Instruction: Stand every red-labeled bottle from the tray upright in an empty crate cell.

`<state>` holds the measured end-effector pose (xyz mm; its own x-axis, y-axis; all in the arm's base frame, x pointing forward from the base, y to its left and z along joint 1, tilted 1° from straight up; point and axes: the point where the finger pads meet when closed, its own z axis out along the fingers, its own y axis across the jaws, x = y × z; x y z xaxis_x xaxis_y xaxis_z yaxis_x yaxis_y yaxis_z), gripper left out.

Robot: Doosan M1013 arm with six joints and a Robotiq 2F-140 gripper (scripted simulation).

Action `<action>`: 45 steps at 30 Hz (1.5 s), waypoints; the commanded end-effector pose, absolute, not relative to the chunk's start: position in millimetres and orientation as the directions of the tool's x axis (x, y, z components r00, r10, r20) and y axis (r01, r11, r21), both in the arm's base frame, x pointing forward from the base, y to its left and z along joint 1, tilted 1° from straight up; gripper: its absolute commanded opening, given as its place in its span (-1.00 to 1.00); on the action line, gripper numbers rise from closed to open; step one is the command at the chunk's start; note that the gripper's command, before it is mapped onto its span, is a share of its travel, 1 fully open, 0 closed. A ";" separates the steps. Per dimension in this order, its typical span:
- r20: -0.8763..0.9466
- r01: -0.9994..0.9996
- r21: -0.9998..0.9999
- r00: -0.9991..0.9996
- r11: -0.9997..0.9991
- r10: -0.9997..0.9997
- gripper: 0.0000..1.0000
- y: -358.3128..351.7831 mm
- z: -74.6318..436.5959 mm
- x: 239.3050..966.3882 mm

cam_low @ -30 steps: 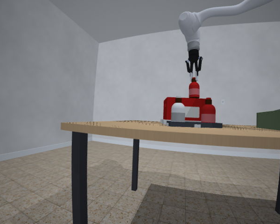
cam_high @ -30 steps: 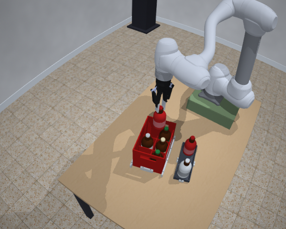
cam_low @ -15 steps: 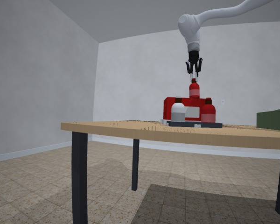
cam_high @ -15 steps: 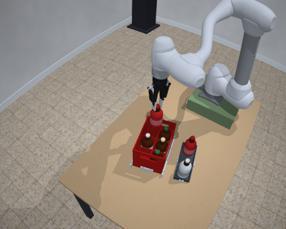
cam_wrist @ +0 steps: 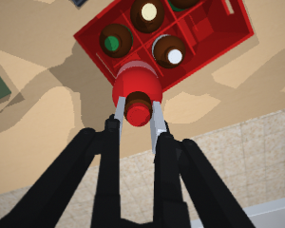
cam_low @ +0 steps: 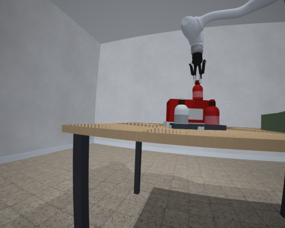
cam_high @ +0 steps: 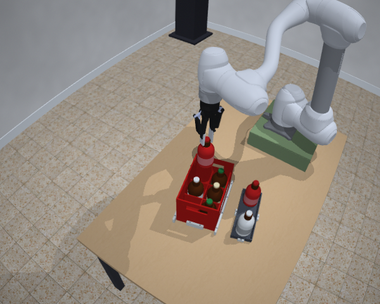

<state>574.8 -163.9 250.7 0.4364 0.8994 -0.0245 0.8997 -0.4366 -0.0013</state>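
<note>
My gripper [cam_high: 206,141] [cam_low: 197,82] [cam_wrist: 138,108] is shut on the neck of a red-labeled bottle [cam_high: 205,152] [cam_low: 197,89] [cam_wrist: 133,85]. The bottle hangs upright at the back-left corner cell of the red crate [cam_high: 185,212] [cam_low: 170,111] [cam_wrist: 209,52], its base near rim height; the base is hidden. Four brown bottles stand in the crate: white-capped [cam_high: 195,189], cream-capped [cam_high: 214,193] and two green-capped [cam_high: 219,178] [cam_high: 209,202]. The front-left cell is empty. The dark tray [cam_high: 242,209] [cam_low: 191,127] bears another upright red-labeled bottle [cam_high: 252,194] [cam_low: 212,114] and an upright white bottle [cam_high: 244,225] [cam_low: 181,110].
The tray lies to the right of the crate in the top view. The arm's green base block [cam_high: 275,147] [cam_low: 277,122] stands at the back right of the wooden table [cam_high: 259,258] [cam_low: 142,137]. The crate's rim and dividers surround the cells.
</note>
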 end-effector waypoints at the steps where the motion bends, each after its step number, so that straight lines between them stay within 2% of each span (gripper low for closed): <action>1: -0.024 0.900 -0.001 0.436 -0.437 0.899 -1.00 -165.1 250.9 574.7; 45: -0.024 0.900 -0.001 0.436 -0.437 0.899 -1.00 -172.0 251.0 574.3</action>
